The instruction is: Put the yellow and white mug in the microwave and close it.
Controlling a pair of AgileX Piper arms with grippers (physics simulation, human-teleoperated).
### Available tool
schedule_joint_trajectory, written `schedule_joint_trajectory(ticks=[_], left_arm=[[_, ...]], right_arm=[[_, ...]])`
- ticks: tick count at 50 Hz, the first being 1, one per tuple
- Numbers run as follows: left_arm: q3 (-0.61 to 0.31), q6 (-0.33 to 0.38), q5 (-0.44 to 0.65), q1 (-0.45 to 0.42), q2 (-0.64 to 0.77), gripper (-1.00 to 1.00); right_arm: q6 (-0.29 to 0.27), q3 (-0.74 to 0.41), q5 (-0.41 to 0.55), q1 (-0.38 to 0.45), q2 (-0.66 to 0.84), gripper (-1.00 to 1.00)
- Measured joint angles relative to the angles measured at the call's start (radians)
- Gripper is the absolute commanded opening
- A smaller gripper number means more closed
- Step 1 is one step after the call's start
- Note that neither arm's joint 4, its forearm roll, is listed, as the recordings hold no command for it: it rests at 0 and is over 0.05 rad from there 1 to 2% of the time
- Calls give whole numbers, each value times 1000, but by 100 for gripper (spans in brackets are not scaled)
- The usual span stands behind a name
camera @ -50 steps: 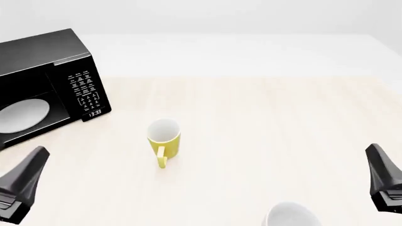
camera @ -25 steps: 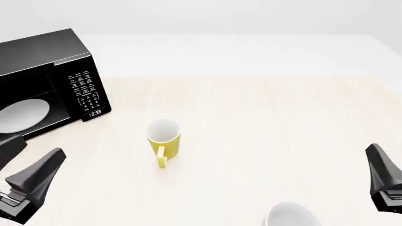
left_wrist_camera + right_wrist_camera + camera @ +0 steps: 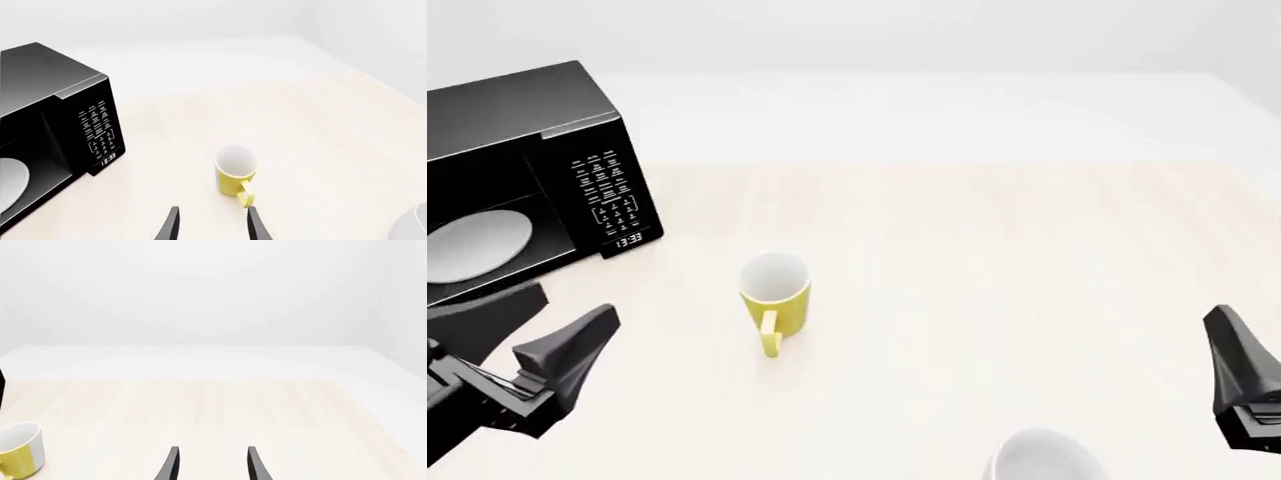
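The yellow and white mug stands upright on the table, its handle toward the near edge; it also shows in the left wrist view and in the right wrist view. The black microwave stands at the far left with its cavity open and the white round plate showing inside; it also shows in the left wrist view. My left gripper is open and empty, near and to the left of the mug; its fingertips point toward the mug. My right gripper is open and empty at the near right, its fingertips apart.
A plain white-grey mug stands at the near edge, right of centre, and shows at the edge of the left wrist view. The light wooden table reaches to a white back strip.
My left gripper has moved right and forward, toward the yellow mug, and its second finger has come into view. The right gripper and both mugs have not moved.
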Motion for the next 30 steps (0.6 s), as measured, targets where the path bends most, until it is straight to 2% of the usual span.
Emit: schedule_joint_trajectory(ticks=[30], left_arm=[[-19,-129,-286,-84,396,100]], right_arm=[[0,0,0,0,0,100]])
